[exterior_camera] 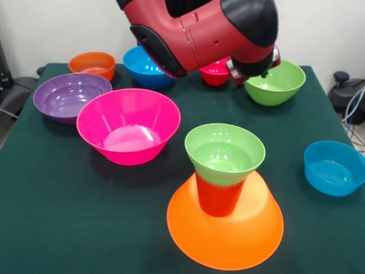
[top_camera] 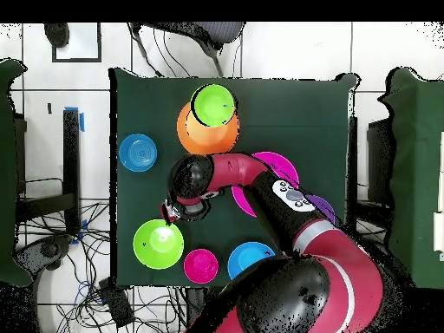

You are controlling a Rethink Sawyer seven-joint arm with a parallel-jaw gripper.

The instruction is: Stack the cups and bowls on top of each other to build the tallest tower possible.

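My tower (exterior_camera: 224, 194) has three pieces so far: the largest orange bowl (exterior_camera: 228, 240), rim down, as base; the orange-red tumbler (exterior_camera: 219, 197) upright on its crown; and a small green bowl (exterior_camera: 225, 153), mouth up, seated on the tumbler's rim. It looks steady and roughly centred. It stands well away from my pincer (top_camera: 171, 211), across the table towards the side opposite my base.

My pincer hovers just over the rim of the larger green bowl (exterior_camera: 275, 81), on the side of it facing the tower. Whether the tips are spread or pressed together I cannot tell, since the wrist hides them in both views; I see nothing carried.

Much is left, I judge. Still loose on the green cloth are the big pink bowl (exterior_camera: 129, 125), the purple bowl (exterior_camera: 69, 96), the shallow orange bowl (exterior_camera: 93, 64), a blue bowl (exterior_camera: 147, 67) beside the red one (exterior_camera: 215, 72), another small blue bowl (exterior_camera: 333, 167) out on its own, and the green one under me. Each has to go up yet.

The front view shows the tower's height and how its pieces seat, which the overhead view flattens into a green disc on an orange one. The overhead view, in turn, places my pincer at the green bowl's edge; the front view shows it there too. From above my arm also covers most of the pink and purple bowls.
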